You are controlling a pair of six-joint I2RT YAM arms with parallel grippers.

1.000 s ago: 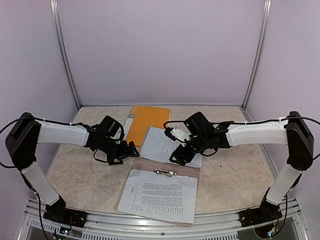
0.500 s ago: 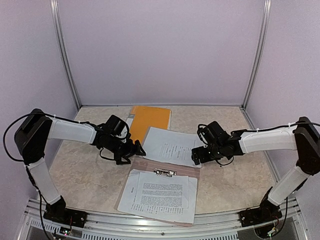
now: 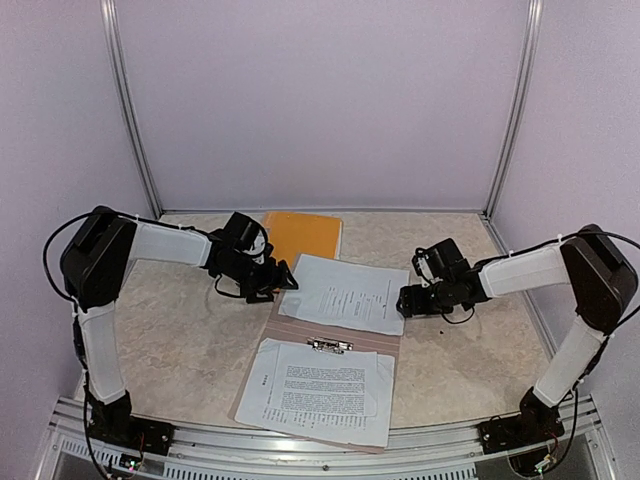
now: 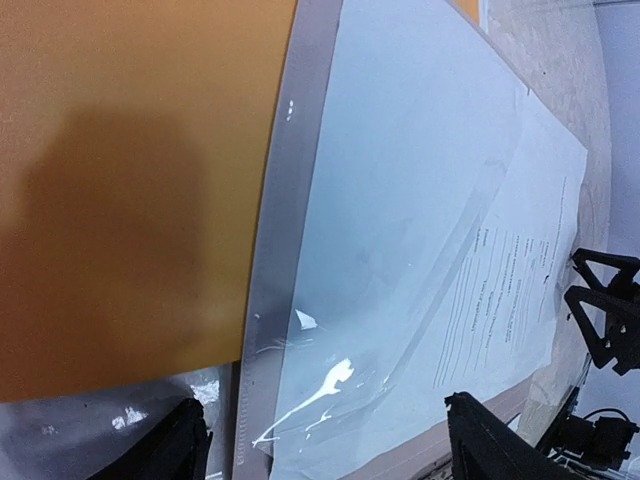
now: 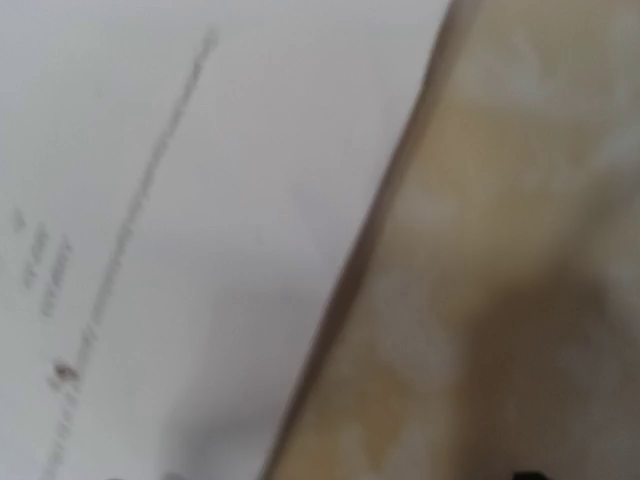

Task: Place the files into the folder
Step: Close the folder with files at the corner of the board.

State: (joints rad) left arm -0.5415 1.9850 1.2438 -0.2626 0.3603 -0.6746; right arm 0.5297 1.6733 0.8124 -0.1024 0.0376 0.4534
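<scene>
The orange folder [image 3: 300,235] lies flat at the back centre, its cover [image 4: 120,180] beside a grey spine and a clear plastic sleeve [image 4: 400,200]. One white printed file [image 3: 345,293] rests across the folder's near corner, part of it showing through the sleeve [image 4: 510,300]. My left gripper [image 3: 278,281] is at that sheet's left edge, open, its jaws straddling the sleeve's corner [image 4: 325,405]. My right gripper [image 3: 405,303] is low at the sheet's right edge, open as seen in the left wrist view [image 4: 595,300]. The right wrist view is a blur of white file [image 5: 180,200] and table.
A taupe clipboard [image 3: 290,335] with a metal clip [image 3: 325,346] lies at the front centre, holding another printed sheet [image 3: 320,390]. Pale walls and metal posts [image 3: 130,110] enclose the beige table [image 3: 170,340].
My left gripper moved back and right to the sheet's left edge by the folder. My right gripper swung right and down to the sheet's right edge. The sheet now lies flatter.
</scene>
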